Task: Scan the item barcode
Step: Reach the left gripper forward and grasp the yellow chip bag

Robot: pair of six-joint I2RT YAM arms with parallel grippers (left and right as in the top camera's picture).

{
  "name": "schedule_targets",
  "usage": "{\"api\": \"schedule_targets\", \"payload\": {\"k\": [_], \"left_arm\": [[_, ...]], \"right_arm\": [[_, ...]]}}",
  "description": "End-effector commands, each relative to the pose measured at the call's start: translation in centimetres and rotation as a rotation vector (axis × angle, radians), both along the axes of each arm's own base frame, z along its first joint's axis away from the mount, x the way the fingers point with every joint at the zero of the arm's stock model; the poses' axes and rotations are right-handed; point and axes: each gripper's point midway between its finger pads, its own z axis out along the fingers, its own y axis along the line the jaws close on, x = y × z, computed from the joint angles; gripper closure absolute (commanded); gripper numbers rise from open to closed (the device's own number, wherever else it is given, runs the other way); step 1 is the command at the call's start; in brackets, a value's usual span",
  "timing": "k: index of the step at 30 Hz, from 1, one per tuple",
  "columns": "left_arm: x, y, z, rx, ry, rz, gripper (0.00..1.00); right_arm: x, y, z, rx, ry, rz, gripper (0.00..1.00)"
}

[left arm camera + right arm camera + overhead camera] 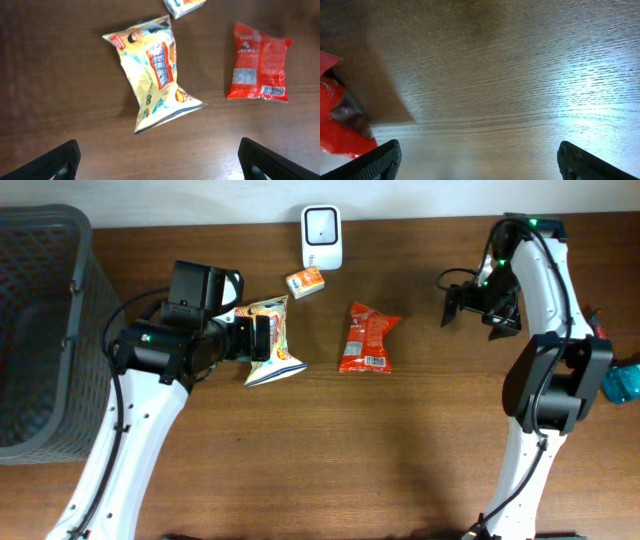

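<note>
left arm (128,442): white links, black joints | right arm (527,455): same, green light (533,222) | cables (117,402): black | jaws: black

The overhead camera looks straight down on the whole bench (400,440), the nearer left wrist view shares its yellow chip bag (155,70) and red snack packet (260,62), and the right wrist view faces wood closely.

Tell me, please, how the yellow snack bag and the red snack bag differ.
The yellow snack bag is pinched at its waist and tilted; the red snack bag lies flatter and straighter. The red one shows a barcode; none shows on the yellow. Both lie on the table, ungripped.
</note>
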Motion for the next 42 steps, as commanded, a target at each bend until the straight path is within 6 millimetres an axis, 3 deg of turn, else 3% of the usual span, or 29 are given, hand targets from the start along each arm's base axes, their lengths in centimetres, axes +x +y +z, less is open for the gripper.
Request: {"api": "schedule_targets", "payload": {"k": [1,4,6,13,15,18,23,27,31,32,36,39,42], "left_arm": [[0.1,-1.6,0.6,-0.071,-0.011,-0.053,0.01],[0.6,-3.8,1.1,-0.165,-0.031,-0.121,0.01],[0.7,-5.0,0.3,-0.188,-0.009,-0.153,0.01],[1.7,-7.2,-6.7,-0.146,0.169,-0.183,0.01],[4.1,-6.3,-9.6,-0.05,0.158,-0.132,0.01],[6.1,-4.1,-11.8,0.083,0.133,-0.058,0.01],[5.8,-4.3,-16.0,0.132,0.221,-0.064,0.04],[5.7,-5.7,-18.5,0.161,0.25,-0.096,0.23],[6.5,-4.2,-19.8,0.266,0.229,-0.005,0.44],[6.4,-3.9,-20.1,0.277,0.236,0.007,0.59],[5.4,-3.8,-20.3,0.278,0.279,-0.002,0.97],[5.0,-5.6,-18.7,0.187,0.307,-0.042,1.0],[4.5,-9.5,-15.2,-0.038,0.322,-0.135,1.0]], "right_arm": [[0.5,0.5,1.6,0.029,-0.05,0.005,0.01],[0.6,0.5,1.6,0.029,-0.055,0.006,0.01],[0.8,0.5,1.6,0.028,-0.06,0.007,0.01],[0.8,0.5,1.6,0.027,-0.061,0.007,0.02],[0.8,0.5,1.6,0.027,-0.061,0.007,0.02],[0.8,0.5,1.6,0.027,-0.061,0.007,0.02],[0.8,0.5,1.6,0.027,-0.062,0.007,0.02],[0.8,0.5,1.6,0.027,-0.061,0.007,0.02],[0.8,0.5,1.6,0.027,-0.061,0.007,0.01],[0.8,0.5,1.6,0.027,-0.062,0.007,0.02],[0.8,0.5,1.6,0.027,-0.061,0.007,0.02],[0.8,0.5,1.6,0.027,-0.062,0.007,0.02],[0.8,0.5,1.6,0.027,-0.061,0.007,0.02]]}}
